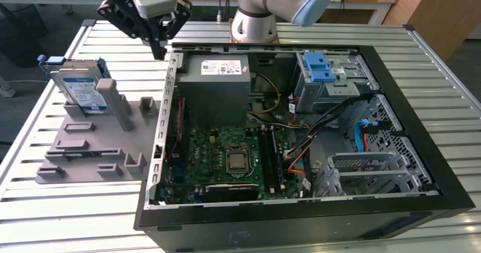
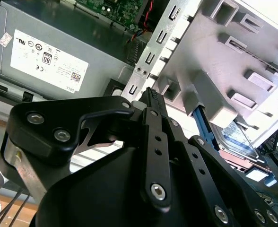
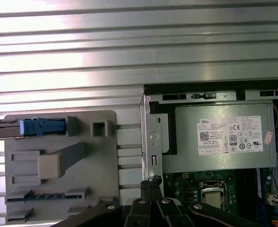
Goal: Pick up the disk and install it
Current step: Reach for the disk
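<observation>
- The disk (image 1: pixel 81 88) stands on edge in a slot at the far corner of the grey holder (image 1: pixel 90 146). In the exterior view its label faces the camera and its blue bracket (image 1: pixel 71 61) runs along the top. Nothing grips it.
- The space above its top edge is open. A grey post (image 1: pixel 109 98) of the holder rises just beside it on the exterior view's right; whether the two touch cannot be told.
- In the first wrist view the disk is seen edge-on, with bare holder surface alongside it.
- The holder lies flat on the slatted metal table (image 1: pixel 60 208), its edge just beside the side wall of the open computer case (image 1: pixel 301 227).
- Bare slats stretch behind both the holder and the case.
- Inside the case, the power supply (image 1: pixel 218 75) sits against the corner nearest the holder.
- The gripper (image 1: pixel 157 51) hangs pointing straight down near that case corner, apart from the disk and on its exterior-view right.
- Its two fingers (image 3: pixel 153 182) are pressed together with nothing between them.
- The arm (image 1: pixel 254 22) rises from a pale column standing on the table behind the case.
</observation>
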You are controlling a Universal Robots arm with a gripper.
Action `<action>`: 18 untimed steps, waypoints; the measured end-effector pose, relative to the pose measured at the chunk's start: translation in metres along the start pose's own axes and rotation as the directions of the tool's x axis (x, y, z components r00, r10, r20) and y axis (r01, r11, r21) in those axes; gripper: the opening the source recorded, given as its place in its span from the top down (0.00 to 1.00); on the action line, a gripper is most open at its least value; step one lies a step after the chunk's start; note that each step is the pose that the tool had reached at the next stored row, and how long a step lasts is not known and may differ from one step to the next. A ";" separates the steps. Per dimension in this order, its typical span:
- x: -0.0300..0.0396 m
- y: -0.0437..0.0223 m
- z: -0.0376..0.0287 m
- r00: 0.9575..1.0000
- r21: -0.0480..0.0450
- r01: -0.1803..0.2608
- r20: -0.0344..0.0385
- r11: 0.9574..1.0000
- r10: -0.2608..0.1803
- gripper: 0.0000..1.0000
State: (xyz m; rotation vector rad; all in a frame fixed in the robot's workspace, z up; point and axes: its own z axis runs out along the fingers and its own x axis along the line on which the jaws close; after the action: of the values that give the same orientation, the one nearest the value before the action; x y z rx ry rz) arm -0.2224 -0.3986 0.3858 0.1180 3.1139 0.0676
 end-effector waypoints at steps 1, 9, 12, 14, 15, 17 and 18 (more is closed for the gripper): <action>0.0001 0.0000 0.0000 1.000 0.000 0.000 0.000 1.000 0.000 0.89; 0.0025 0.0013 0.0001 1.000 0.000 0.000 0.000 1.000 0.000 0.89; 0.0048 0.0024 0.0001 1.000 0.000 0.000 0.000 1.000 0.000 0.89; 0.0068 0.0029 0.0002 1.000 0.000 0.000 0.000 1.000 0.000 0.89; 0.0079 0.0031 0.0003 1.000 0.000 0.000 0.000 1.000 0.000 0.89; 0.0090 0.0033 0.0003 1.000 0.000 0.000 0.000 1.000 0.000 0.89; 0.0091 0.0033 0.0002 1.000 0.000 0.000 0.000 1.000 0.000 0.89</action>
State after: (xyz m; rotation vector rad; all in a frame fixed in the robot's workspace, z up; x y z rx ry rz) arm -0.2313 -0.3946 0.3855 0.1180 3.1140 0.0674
